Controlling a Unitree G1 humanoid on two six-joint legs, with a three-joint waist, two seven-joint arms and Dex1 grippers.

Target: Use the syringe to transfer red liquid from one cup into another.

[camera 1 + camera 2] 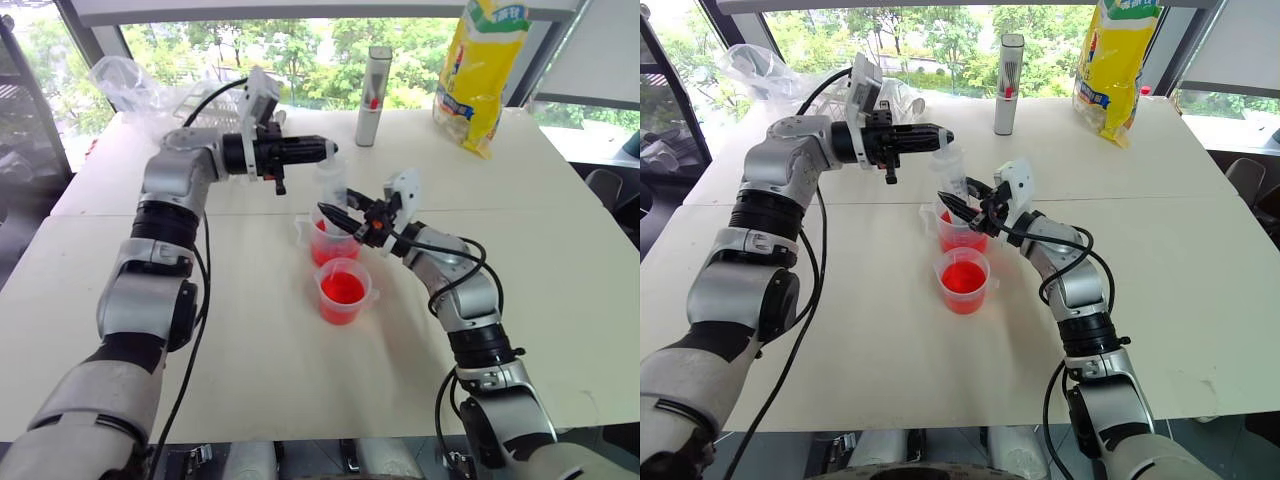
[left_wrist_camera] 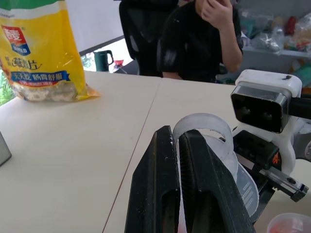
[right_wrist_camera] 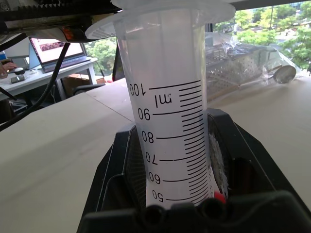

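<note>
The syringe (image 1: pixel 332 185) stands upright with its tip down in the far cup (image 1: pixel 330 247), which holds red liquid. My right gripper (image 1: pixel 336 215) is shut on the clear barrel, whose graduations show in the right wrist view (image 3: pixel 170 121). My left gripper (image 1: pixel 325 150) reaches in level from the left and is shut on the white plunger top (image 2: pixel 204 127) above the barrel. A second cup (image 1: pixel 343 292) with red liquid (image 1: pixel 342 288) stands just in front, closer to me, and nothing touches it.
At the back of the white table (image 1: pixel 560 300) stand a grey cylinder with a red mark (image 1: pixel 373 96) and a yellow bag (image 1: pixel 482 70). Clear plastic bags (image 1: pixel 130 85) lie at the back left. A person (image 2: pixel 204 39) sits beyond the table.
</note>
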